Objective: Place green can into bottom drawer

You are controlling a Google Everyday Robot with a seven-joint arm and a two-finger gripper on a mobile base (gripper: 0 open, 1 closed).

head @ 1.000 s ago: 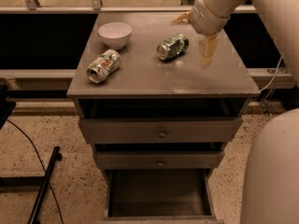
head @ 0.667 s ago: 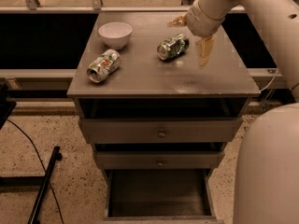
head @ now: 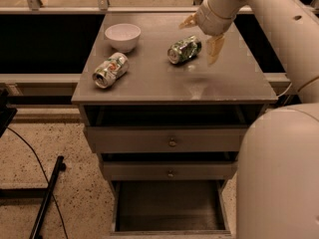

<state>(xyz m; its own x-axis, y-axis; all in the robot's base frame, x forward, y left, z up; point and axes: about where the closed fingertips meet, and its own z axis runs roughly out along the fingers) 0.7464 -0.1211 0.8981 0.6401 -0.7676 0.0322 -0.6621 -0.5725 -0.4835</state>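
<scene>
The green can (head: pixel 184 49) lies on its side on the cabinet top (head: pixel 149 81), right of centre. My gripper (head: pixel 202 35) hangs just right of and above the can, open, with one finger (head: pixel 188 21) behind the can and the other finger (head: pixel 214 49) to its right. It holds nothing. The bottom drawer (head: pixel 169 208) is pulled out at the foot of the cabinet, and its dark floor shows nothing in it.
A white bowl (head: pixel 122 36) stands at the back left of the top. A silver-white can with red and green marks (head: pixel 110 69) lies at the left. Two shallower drawers with knobs (head: pixel 172 142) are shut. My arm (head: pixel 279 133) fills the right side. A black stand leg (head: pixel 47 195) lies on the floor at the left.
My gripper has shifted slightly left toward the green can. The cans, the bowl and the drawers have not moved.
</scene>
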